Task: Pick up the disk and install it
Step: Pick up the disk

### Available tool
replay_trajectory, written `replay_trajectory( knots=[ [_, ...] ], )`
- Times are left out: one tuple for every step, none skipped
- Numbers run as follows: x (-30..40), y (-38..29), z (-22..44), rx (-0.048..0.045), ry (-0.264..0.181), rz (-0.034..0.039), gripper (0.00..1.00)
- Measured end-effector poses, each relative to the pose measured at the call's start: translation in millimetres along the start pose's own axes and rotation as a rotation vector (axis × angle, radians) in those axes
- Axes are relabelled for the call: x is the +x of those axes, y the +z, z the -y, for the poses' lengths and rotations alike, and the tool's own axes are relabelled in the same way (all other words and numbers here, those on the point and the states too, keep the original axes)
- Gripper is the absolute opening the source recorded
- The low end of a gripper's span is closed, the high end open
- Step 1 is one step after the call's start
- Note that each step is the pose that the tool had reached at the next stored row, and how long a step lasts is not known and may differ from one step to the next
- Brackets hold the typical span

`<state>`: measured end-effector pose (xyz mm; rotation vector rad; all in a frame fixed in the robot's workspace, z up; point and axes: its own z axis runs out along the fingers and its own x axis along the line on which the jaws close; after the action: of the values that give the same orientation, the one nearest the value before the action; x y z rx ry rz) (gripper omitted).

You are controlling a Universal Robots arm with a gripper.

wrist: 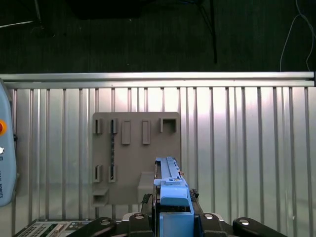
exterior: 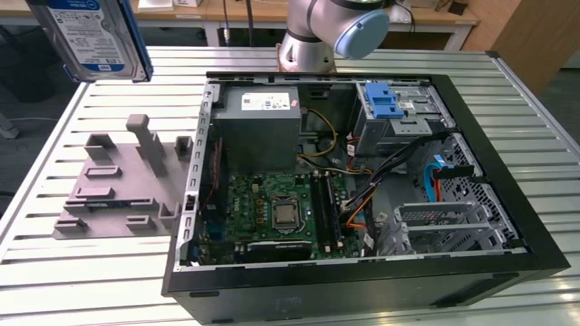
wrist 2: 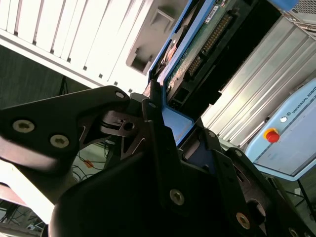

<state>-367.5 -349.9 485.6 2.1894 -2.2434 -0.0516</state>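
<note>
The disk [exterior: 91, 37], silver with a white-and-blue label and a blue rail frame, hangs high above the slatted table at the exterior view's far left, over the grey fixture. In the second wrist view my gripper [wrist 2: 165, 121] is shut on the disk [wrist 2: 197, 59], with black fingers [wrist 2: 153, 128] clamping its blue frame. The first wrist view looks straight down along the disk's edge [wrist: 170, 190], held in the gripper [wrist: 170, 222] above the fixture plate.
A grey holder fixture [exterior: 118, 183] lies on the table, left of the open computer case [exterior: 507, 224]. Inside the case are a grey power supply box [exterior: 263, 122], the mainboard [exterior: 281, 210] and a drive bay with a blue latch [exterior: 385, 102]. The arm's base [exterior: 313, 34] stands behind the case.
</note>
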Motion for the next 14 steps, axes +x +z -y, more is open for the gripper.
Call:
replay_trajectory(
  knots=[
    [0.1,0.0,0.3,0.0000,0.000,0.0000,0.36],
    [0.3,0.1,0.7,0.0000,0.000,0.0000,0.36],
    [0.4,0.0,1.1,0.0000,0.000,0.0000,0.36],
    [0.5,0.0,1.4,-0.0001,0.000,-0.0001,0.36],
    [0.7,0.0,1.8,0.0000,0.000,0.0000,0.36],
    [0.9,0.1,2.1,0.0001,0.000,0.0000,0.36],
    [1.1,0.1,2.5,0.0000,0.000,0.0000,0.36],
    [1.3,0.1,2.8,0.0000,0.000,0.0000,0.36],
    [1.5,0.1,3.1,0.0000,0.000,0.0000,0.36],
    [1.7,0.1,3.5,0.0000,0.000,0.0000,0.36],
    [1.9,0.2,3.8,0.0000,0.000,0.0000,0.36],
    [2.1,0.2,4.1,0.0001,0.000,0.0000,0.36],
    [2.2,0.2,4.3,0.0000,0.000,0.0000,0.36],
    [2.4,0.2,4.5,0.0000,0.000,0.0000,0.36]
  ],
)
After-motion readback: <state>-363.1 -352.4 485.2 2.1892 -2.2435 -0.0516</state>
